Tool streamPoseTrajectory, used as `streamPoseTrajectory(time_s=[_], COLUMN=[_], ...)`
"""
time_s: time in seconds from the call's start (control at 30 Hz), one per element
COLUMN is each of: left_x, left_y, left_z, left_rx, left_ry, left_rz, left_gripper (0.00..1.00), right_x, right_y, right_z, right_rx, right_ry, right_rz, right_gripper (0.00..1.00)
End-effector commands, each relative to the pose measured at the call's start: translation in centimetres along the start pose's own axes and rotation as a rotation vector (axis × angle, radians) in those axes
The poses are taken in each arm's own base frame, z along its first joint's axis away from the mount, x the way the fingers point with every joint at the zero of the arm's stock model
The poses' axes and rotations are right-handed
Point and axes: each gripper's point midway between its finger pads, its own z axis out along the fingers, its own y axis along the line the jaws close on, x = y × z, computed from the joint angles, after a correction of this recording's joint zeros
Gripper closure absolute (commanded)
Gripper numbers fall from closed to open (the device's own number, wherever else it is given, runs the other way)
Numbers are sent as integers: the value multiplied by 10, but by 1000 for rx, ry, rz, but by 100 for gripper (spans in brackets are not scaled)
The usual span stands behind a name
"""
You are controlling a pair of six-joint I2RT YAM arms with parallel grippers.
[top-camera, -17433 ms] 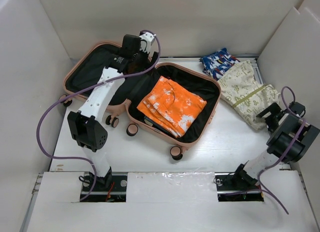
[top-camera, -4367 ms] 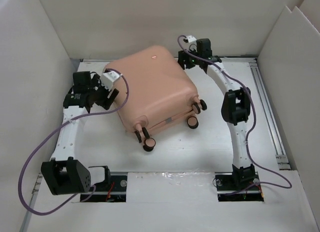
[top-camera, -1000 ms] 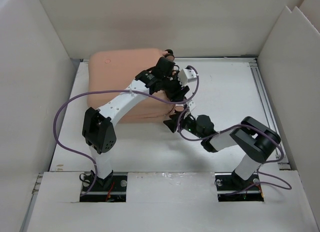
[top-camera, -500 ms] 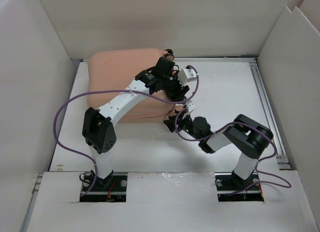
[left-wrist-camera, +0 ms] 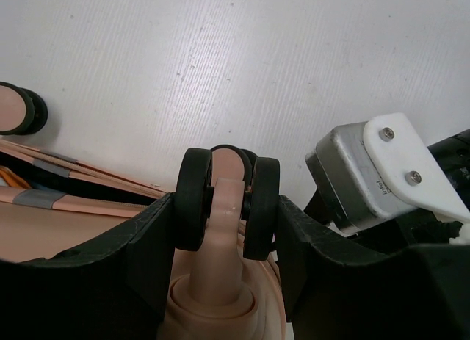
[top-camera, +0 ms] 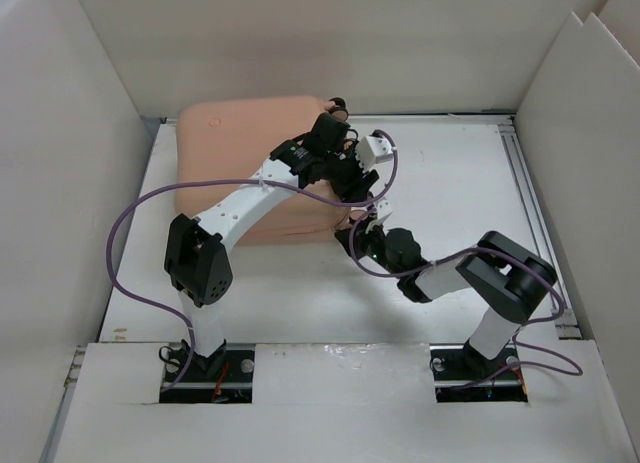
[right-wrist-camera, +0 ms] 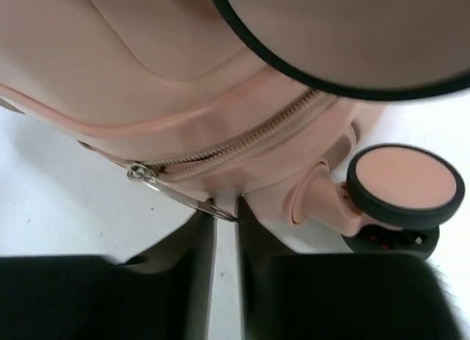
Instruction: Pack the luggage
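No legible text, labels or numbers except a small "intel" logo on the camera housing

White panel walls [top-camera: 300,43] enclose the white table [top-camera: 450,173] on three sides.

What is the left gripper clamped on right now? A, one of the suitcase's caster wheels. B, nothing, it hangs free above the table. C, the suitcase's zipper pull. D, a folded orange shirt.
A: in the left wrist view the fingers of the left gripper press both sides of a twin caster wheel on the pink suitcase.
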Motion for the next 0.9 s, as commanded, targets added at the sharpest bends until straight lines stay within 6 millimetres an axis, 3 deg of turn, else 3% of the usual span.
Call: streamPoseTrajectory(time_s=[0.0,0.07,0.1,0.2,0.23,0.27,0.3,0.33,0.43,0.47,0.63,0.73,0.87], left_x=[-68,-65,-65,-65,-66,-65,-65,-65,-65,-65,-65,-65,-67], left_y=[-20,-21,-21,-21,-22,-20,-20,-20,-20,-20,-20,-18,-18], left_z=[-24,-22,-22,-22,-26,-26,-26,-26,-26,-26,-26,-26,-29], left_rx=[30,33,33,33,32,22,22,22,21,21,21,11,8], left_ry=[-209,-202,-202,-202,-202,-198,-198,-198,-199,-199,-199,-195,-203], left_rz=[53,49,49,49,60,59,59,59,68,68,68,67,71], left_gripper=[100,100,100,100,100,100,100,100,100,100,100,100,100], right_x=[-114,-114,-112,-115,-107,-109,-105,-104,-94,-100,-115,-109,-112], right_y=[53,54,53,54,50,57,53,49,44,45,46,39,27], right_z=[13,12,12,10,7,4,5,4,4,1,6,14,17], right_rx=[-177,-185,-179,-174,-162,-197,-195,-195,-189,-188,-163,-132,-64], right_ry=[-373,-370,-355,-347,-325,-326,-296,-277,-207,-218,-220,-202,-213], right_rz=[16,14,14,2,-13,-32,-50,-64,-107,-139,-167,-163,-154], right_gripper=[85,98,100,100,100,100,93,71,51,44,42,51,53])
